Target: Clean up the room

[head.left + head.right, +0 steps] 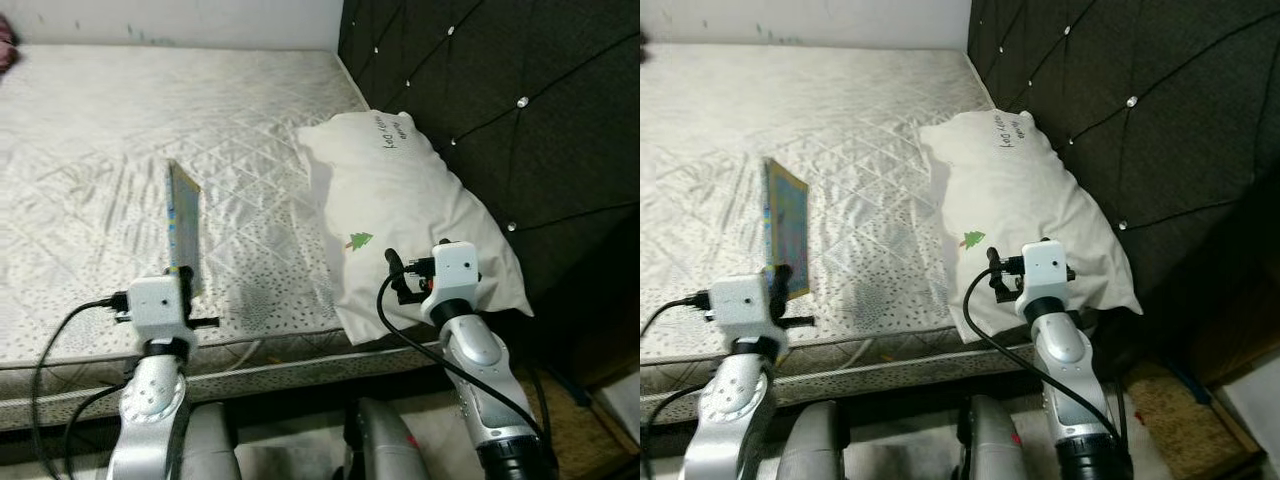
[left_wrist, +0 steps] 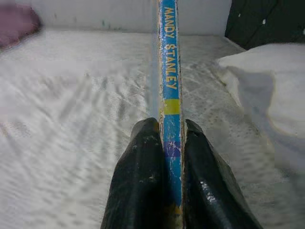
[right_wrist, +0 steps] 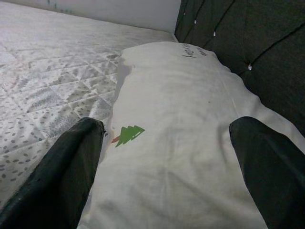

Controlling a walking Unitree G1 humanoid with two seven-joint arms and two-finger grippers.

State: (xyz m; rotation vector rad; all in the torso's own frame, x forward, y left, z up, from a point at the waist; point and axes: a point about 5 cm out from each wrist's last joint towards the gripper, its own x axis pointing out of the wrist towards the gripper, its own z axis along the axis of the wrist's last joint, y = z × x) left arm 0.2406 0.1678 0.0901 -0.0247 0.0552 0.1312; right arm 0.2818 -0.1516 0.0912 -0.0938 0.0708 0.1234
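Bare quilted mattress w/ dark tufted headboard on robot's right. White pillow lies on mattress against headboard; small green tree print and handwriting on it. Thin book, blue spine reading "MANDY STANLEY", held upright on edge above mattress, well apart from pillow. L gripper clamped on book's spine. R gripper spread wide, just over pillow's near end, holding nothing.

Both silver arms are raised forward; the left hand is clamped tight, the right hand is spread wide
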